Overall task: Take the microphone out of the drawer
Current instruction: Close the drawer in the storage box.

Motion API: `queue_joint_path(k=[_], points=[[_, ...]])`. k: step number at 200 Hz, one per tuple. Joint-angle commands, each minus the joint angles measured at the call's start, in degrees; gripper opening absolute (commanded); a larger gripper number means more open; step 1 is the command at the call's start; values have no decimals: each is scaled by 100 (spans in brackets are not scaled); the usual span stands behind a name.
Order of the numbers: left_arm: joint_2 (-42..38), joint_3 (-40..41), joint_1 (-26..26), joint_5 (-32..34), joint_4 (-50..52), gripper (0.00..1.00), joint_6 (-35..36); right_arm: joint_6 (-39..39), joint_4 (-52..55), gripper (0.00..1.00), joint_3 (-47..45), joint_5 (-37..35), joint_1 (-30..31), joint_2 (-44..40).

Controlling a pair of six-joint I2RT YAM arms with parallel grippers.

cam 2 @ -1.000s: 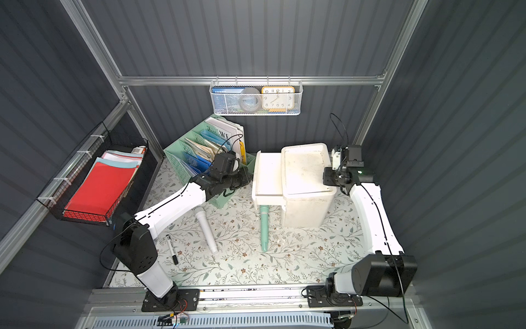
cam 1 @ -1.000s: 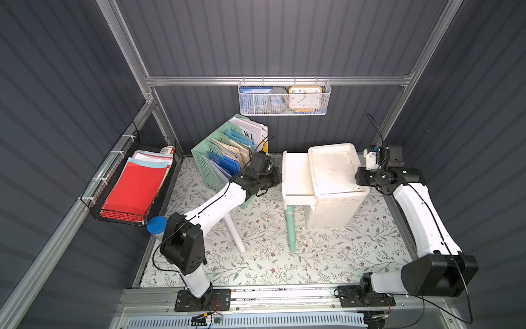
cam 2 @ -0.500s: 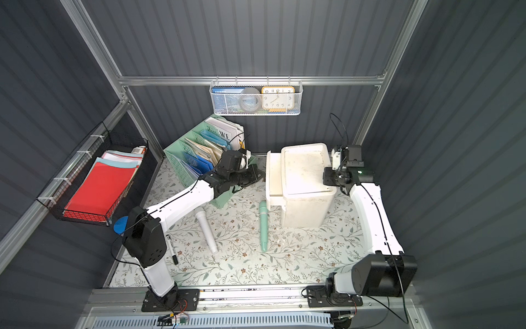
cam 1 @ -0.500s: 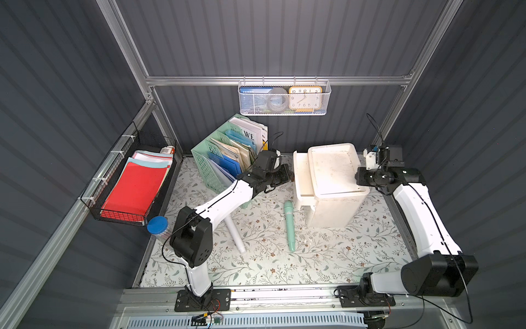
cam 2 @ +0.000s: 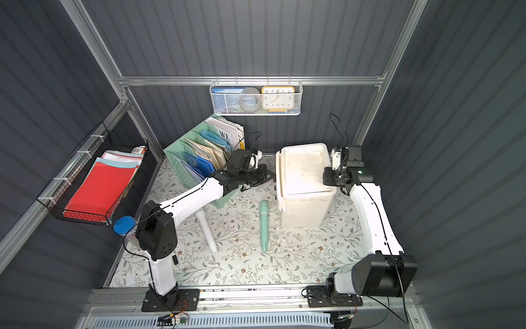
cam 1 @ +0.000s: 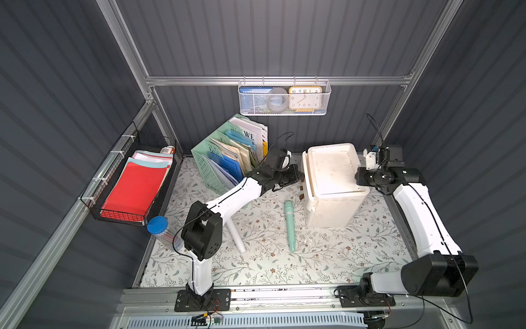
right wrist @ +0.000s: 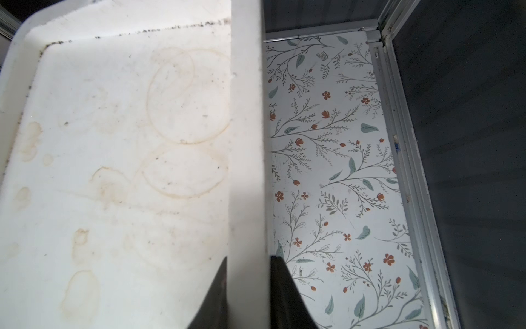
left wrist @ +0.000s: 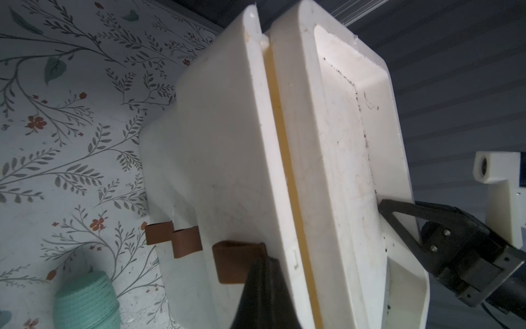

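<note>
A table (cam 1: 341, 256) covered in a white floral print with green leaves and red blossoms. At the back stand a mint file rack (cam 1: 209, 168) and, well apart from it, a white drawer unit (cam 1: 333, 205). A mint microphone (cam 1: 289, 225) lies flat just beside the unit. A white cylinder (cam 1: 237, 236) lies nearby. A blue-lidded jar (cam 1: 158, 225) sits at the table's edge.
</note>
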State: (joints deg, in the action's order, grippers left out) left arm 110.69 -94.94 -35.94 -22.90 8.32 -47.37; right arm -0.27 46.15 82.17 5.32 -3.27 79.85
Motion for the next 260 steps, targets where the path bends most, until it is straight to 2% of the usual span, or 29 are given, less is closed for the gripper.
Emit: queue_joint_path(k=[1, 77, 117, 148, 159, 176, 221, 260], points=[[174, -245, -75, -302, -102, 0, -31, 495, 628, 6, -318, 1084, 98, 162], [315, -457, -99, -510, 41, 1, 18, 494, 646, 6, -332, 1076, 98, 149], [181, -351, -66, -446, 40, 12, 18, 493, 646, 6, -332, 1070, 99, 170], [78, -205, 7, -388, 137, 29, 53, 488, 652, 6, -320, 1059, 98, 166], [-15, -57, 62, -383, 111, 38, 44, 489, 653, 6, -318, 1043, 103, 166], [-181, 163, 126, -71, 93, 45, 35, 492, 650, 6, -316, 1041, 100, 162], [-422, 740, 189, 184, -239, 49, -316, 486, 672, 6, -313, 1077, 98, 171], [-311, 1261, 228, 22, -948, 49, -976, 490, 667, 6, -311, 1072, 98, 151]])
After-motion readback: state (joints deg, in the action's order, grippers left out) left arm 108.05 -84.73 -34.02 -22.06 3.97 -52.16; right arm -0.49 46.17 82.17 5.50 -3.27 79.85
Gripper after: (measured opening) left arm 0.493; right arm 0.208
